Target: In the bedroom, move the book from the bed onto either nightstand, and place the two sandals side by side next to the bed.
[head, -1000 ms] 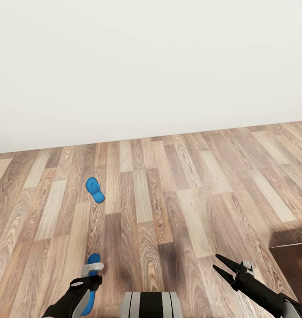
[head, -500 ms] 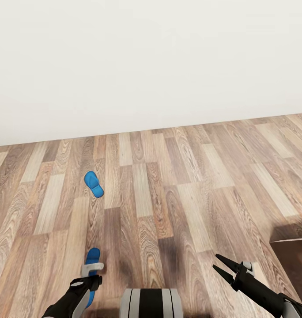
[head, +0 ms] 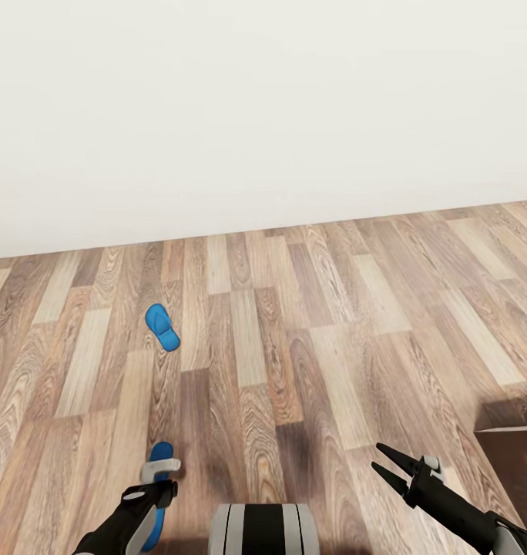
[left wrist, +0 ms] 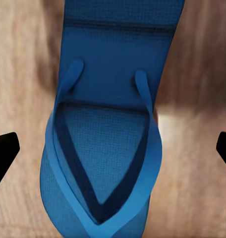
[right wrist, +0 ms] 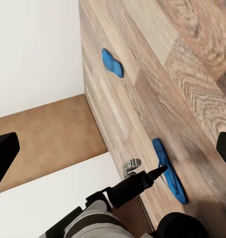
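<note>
Two bright blue sandals lie on the wood-plank floor. The far sandal [head: 162, 327] [right wrist: 113, 63] rests alone, well ahead of my left arm. The near sandal [head: 162, 452] [left wrist: 110, 134] [right wrist: 168, 171] lies lengthwise right under my left gripper [head: 165, 487] [left wrist: 113, 151], which is open, its black fingertips [left wrist: 4, 153] standing apart on either side of the sole without touching it. My right gripper [head: 387, 461] hovers open over bare floor on the right, holding nothing. The book, the bed and the nightstand are out of view.
A plain white wall [head: 263, 116] runs across the back, meeting the floor. A dark brown wooden corner [head: 518, 462] juts in at the lower right, close to my right arm. My own base [head: 263, 530] shows at the bottom middle.
The whole head view has shifted slightly, so the camera moved; the floor and both sandals drifted a little in the picture. Both arms hold the same pose.
</note>
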Controlling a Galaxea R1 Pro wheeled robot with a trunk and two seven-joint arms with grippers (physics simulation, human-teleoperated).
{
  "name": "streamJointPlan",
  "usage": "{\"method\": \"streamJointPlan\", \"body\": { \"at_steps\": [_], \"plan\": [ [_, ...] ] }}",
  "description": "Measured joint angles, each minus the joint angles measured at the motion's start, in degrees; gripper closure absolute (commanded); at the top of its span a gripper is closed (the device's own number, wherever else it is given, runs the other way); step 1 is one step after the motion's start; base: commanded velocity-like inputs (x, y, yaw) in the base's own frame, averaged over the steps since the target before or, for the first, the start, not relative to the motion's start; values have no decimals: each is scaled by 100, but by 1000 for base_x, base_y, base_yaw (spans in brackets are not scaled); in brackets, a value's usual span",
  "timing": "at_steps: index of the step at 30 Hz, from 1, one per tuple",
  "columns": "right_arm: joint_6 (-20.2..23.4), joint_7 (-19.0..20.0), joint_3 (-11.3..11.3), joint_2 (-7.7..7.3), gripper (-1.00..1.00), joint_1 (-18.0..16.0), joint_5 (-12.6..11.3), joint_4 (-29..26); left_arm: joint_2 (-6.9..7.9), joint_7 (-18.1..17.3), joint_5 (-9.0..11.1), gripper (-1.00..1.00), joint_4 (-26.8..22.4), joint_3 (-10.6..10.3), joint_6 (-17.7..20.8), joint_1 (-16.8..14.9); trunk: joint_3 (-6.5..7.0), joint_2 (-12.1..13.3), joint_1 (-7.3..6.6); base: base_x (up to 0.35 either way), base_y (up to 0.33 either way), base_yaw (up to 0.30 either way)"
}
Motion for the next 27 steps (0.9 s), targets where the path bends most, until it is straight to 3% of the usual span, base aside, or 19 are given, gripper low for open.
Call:
{"method": "streamJointPlan", "body": {
  "at_steps": [11,19,27],
  "plan": [
    [3,0,3,0,-100,0,0,0,0,5,0,-100,0,9,0,0,0,0,0,5,0,0],
    [1,0,3,0,-100,0,1,0,0,2,-5,-100,-7,358,0,0,-177,-10,21,0,0,0],
    [0,0,1,0,-100,0,0,0,0,1,-8,-100,-9,416,0,0,-310,-19,37,0,0,0]
  ]
}}
